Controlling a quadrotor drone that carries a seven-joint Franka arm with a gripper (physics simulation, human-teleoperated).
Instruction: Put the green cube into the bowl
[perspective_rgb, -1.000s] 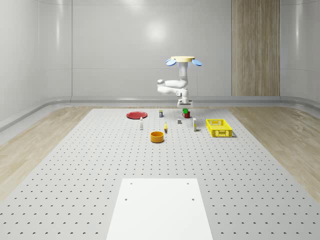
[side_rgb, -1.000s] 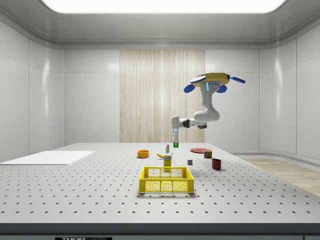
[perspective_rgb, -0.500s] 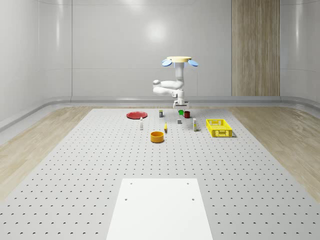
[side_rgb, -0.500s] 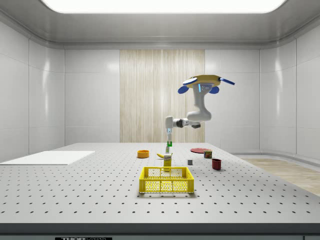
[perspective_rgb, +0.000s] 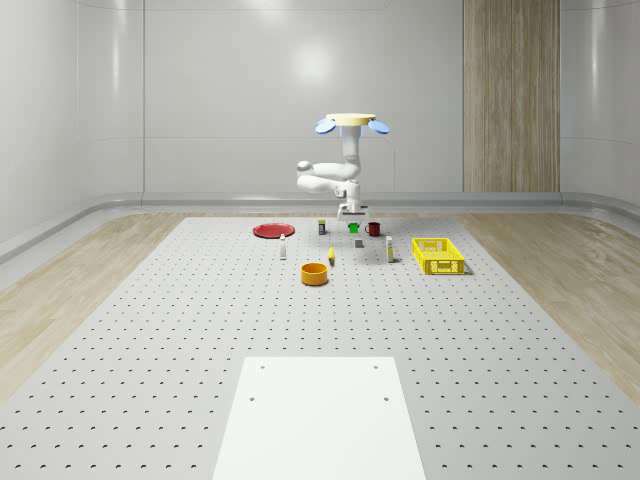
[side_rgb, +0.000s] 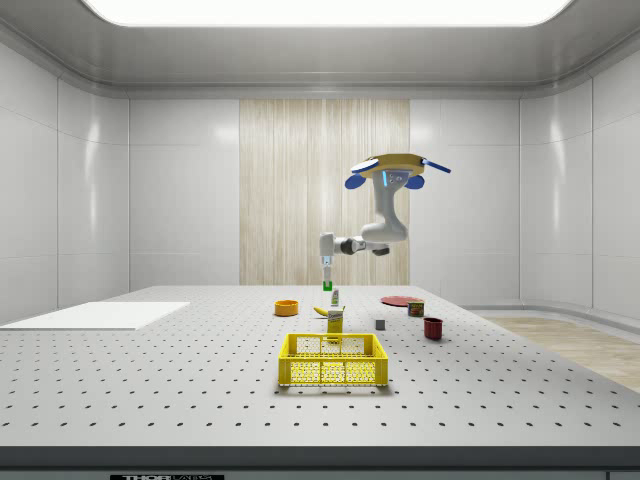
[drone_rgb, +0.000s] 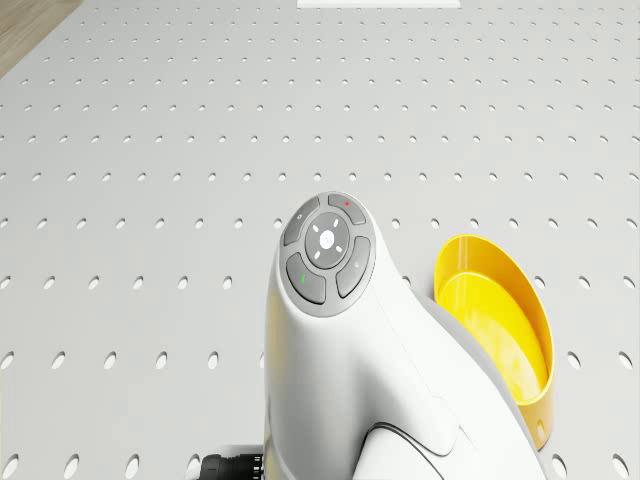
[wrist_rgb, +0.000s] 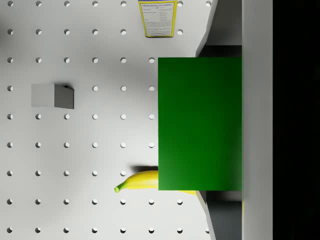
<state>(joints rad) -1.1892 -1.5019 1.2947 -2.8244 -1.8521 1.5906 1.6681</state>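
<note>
Carried nearer the bowl (perspective_rgb: 315, 273), end effector (perspective_rgb: 353, 226) grips green cube (wrist_rgb: 200, 123) above banana (wrist_rgb: 137, 180).

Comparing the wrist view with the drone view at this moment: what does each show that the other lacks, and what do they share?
Wrist view alone: the green cube close up in the claw, with a banana, a small grey cube and a yellow-edged carton on the table below it.

Drone view alone: the yellow bowl beside the arm's white link, and the link's round button panel.

Both: the perforated grey table. From the side view the drone hovers above the table, cube held clear of it.
</note>
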